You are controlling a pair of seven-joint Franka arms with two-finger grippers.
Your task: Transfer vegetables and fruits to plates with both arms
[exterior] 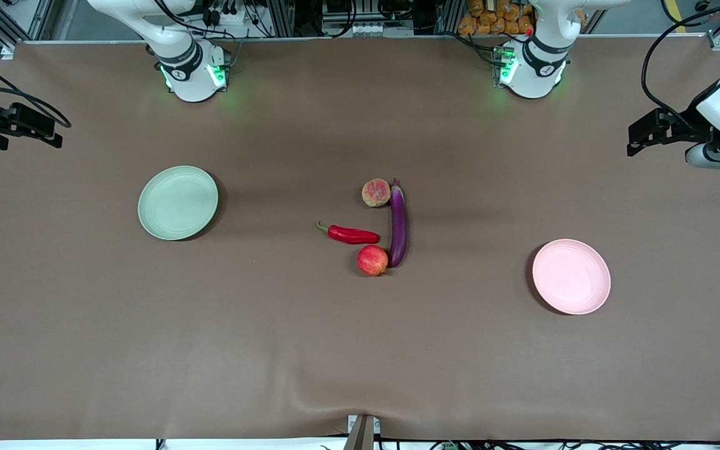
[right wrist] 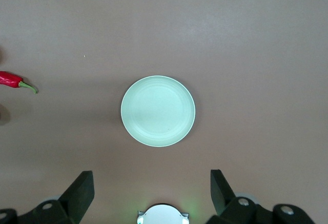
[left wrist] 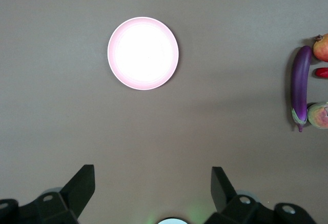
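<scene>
Both grippers open, high over the plates.
Left gripper [left wrist: 152, 185] over pink plate [left wrist: 143, 53]; right gripper [right wrist: 152, 185] over green plate [right wrist: 158, 110]. Eggplant [exterior: 398, 224] lies lengthwise toward the front camera; the front and left wrist views show its full length beside the chili [exterior: 350, 234].

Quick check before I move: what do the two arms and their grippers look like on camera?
Both arms are white with black joint bands, green lights glowing at their bases, black cables trailing nearby. The left gripper and right gripper are black, each with two wedge-shaped fingers.

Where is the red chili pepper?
The red chili pepper lies mid-table, between the orange fruit and the red fruit, its tip beside the eggplant.
</scene>
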